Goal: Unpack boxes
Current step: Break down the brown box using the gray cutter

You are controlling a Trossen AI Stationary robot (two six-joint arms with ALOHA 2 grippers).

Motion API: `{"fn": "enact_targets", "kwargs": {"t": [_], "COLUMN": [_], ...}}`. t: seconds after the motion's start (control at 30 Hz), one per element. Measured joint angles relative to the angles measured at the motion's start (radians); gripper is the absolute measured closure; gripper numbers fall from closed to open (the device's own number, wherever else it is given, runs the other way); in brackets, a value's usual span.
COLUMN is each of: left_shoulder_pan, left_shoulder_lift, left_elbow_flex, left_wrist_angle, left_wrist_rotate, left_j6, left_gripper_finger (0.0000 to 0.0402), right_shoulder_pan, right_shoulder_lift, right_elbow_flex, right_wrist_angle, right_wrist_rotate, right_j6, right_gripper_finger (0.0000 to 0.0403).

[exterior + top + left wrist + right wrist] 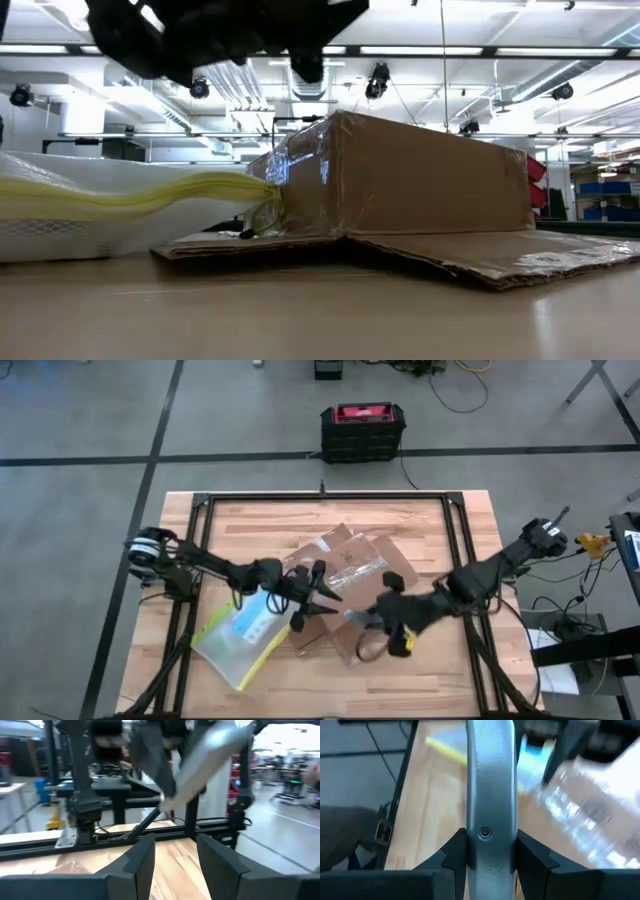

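Tabletop blur hides carton [355,575] beyond right tool [490,851].

Both arms are dark, jointed and slim, with black cables trailing from their bases, each ending in a black hand [318,597] with two blunt wedge-shaped fingers [137,862].

No readable text, brand or number anywhere; blue-white label on clear plastic pouch with yellow-green edge [243,632] too small to read.
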Motion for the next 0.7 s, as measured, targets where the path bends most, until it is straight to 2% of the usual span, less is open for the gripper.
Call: {"fn": "enact_targets", "kwargs": {"t": [0.13,0.37,0.5,0.7], "left_shoulder_pan": [0.118,0.244,0.268,0.270], "left_shoulder_lift": [0.015,0.060,0.110,0.145], "left_elbow_flex": [0.014,0.115,0.205,0.299], "left_wrist_angle": [0.080,0.135,0.136,0.145], "left_wrist_rotate": [0.138,0.491,0.613,0.759], "left_j6": [0.013,0.006,-0.002,-0.028], "left_gripper_finger": [0.0256,0.0247,0.0247,0.0248], "right_shoulder_pan": [-0.081,-0.239,-0.295,-0.310], "right_shoulder_lift": [0.000,0.000,0.000,0.008], "right_elbow_flex": [0.045,0.066,0.066,0.064], "right_wrist_angle": [0.048,0.250,0.322,0.361], "right_wrist_rotate": [-0.082,-0.291,-0.395,-0.447], "right_j6": [-0.106,-0.240,-0.281,-0.356], "right_gripper_finger": [0.0294,0.0294,0.0294,0.0294]}}
